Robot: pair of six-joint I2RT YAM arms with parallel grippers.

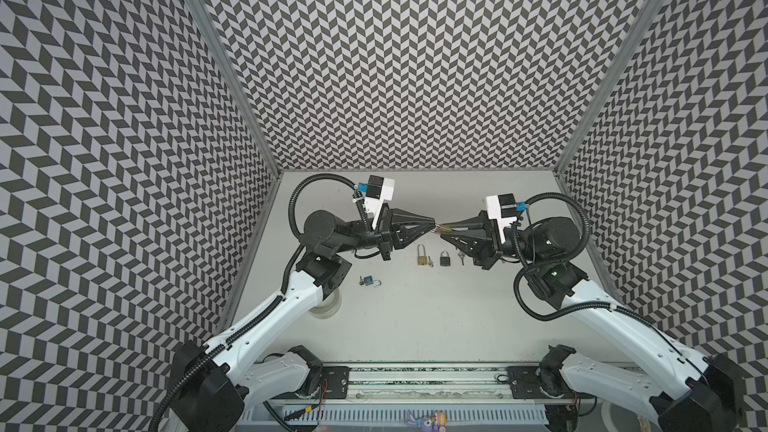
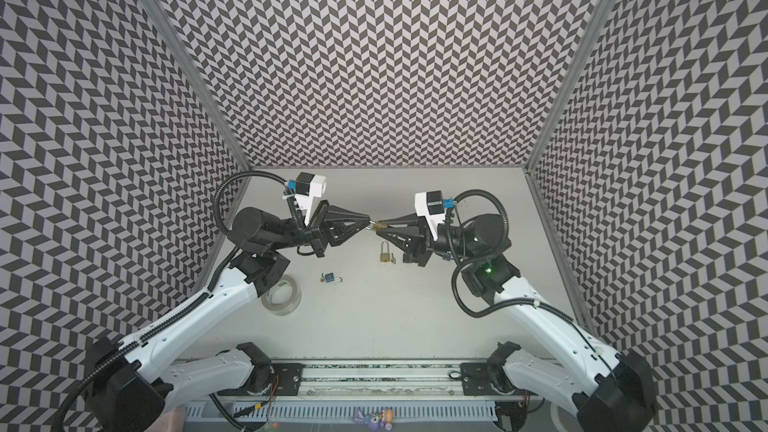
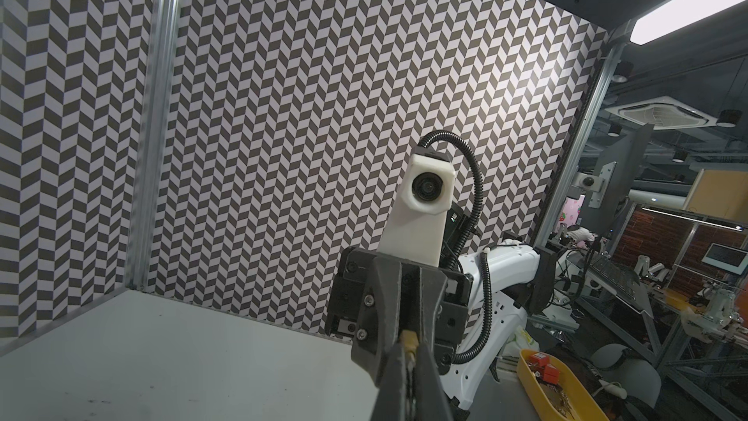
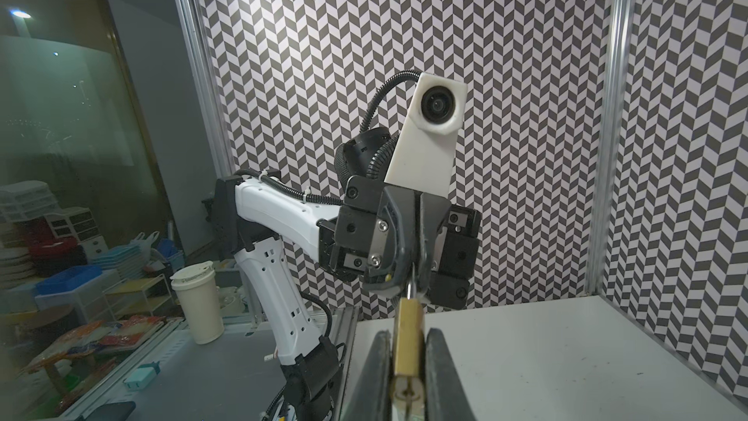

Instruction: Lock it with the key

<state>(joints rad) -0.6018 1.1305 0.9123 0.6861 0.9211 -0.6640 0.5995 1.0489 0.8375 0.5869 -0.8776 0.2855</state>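
Clamping the brass padlock, aloft at mid-frame above the worktop, squarely in the right tool pinching its body, keyway unobstructed, should let the left tool, pinching the shackle, press straight without twisting.

A robotics lab: two white robot arms stand on a rail at a grey table, boxed in by chevron-patterned walls on aluminium posts. Past the open sides the wrist views show a monitor, a ceiling air unit, a strip light and stacked storage bins.
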